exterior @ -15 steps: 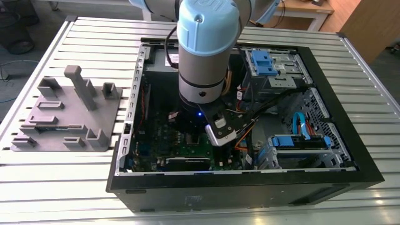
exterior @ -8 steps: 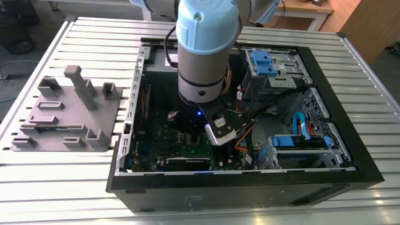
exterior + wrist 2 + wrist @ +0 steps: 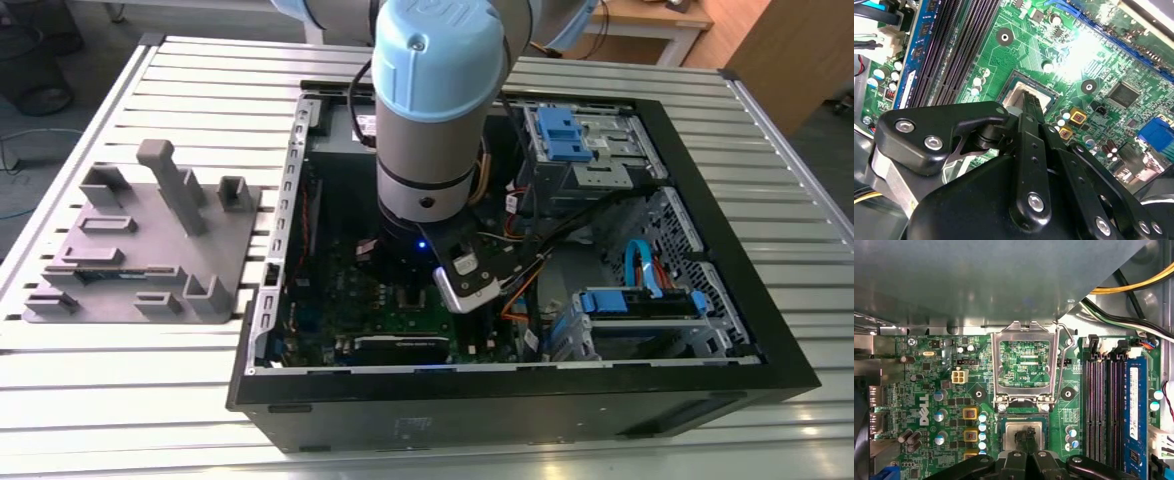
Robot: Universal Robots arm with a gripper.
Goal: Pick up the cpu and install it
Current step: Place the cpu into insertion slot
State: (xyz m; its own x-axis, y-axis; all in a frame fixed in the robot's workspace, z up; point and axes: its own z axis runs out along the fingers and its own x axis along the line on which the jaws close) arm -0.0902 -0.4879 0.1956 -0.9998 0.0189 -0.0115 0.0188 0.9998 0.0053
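**The cpu** [image 3: 1011, 435] is seen lying flat in the socket opening of a green motherboard [image 3: 939, 385], its silver-grey top level with the board around it. The gripper [image 3: 1027, 436] is held directly over the middle of the chip, its two black fingers [image 3: 1022, 440] pressed together with barely a sliver between them. Whether the tips are touching the metal cannot be told. In the second wrist view the cpu [image 3: 1015, 96] is partly covered by the gripper [image 3: 1032, 100], which is lowered onto its centre from above.

Just beside the chip, the silver socket frame [image 3: 995, 365] is shown flipped open, with printed board visible through its hollow middle. A thin wire lever [image 3: 1070, 365] is raised along one side of the frame. Further out, black memory slots [image 3: 1099, 405] are lined up next to a blue memory stick [image 3: 1135, 405], and yellow and black cables [image 3: 1139, 284] are draped past the board's edge.

In the exterior view, the arm [image 3: 430, 130] is pictured reaching down into an open computer case [image 3: 534, 405] laid on its side on a slatted metal table [image 3: 120, 400]. A grey plastic tray [image 3: 234, 240] with upright blocks is set on the table just beside the case, at the exterior view's left.
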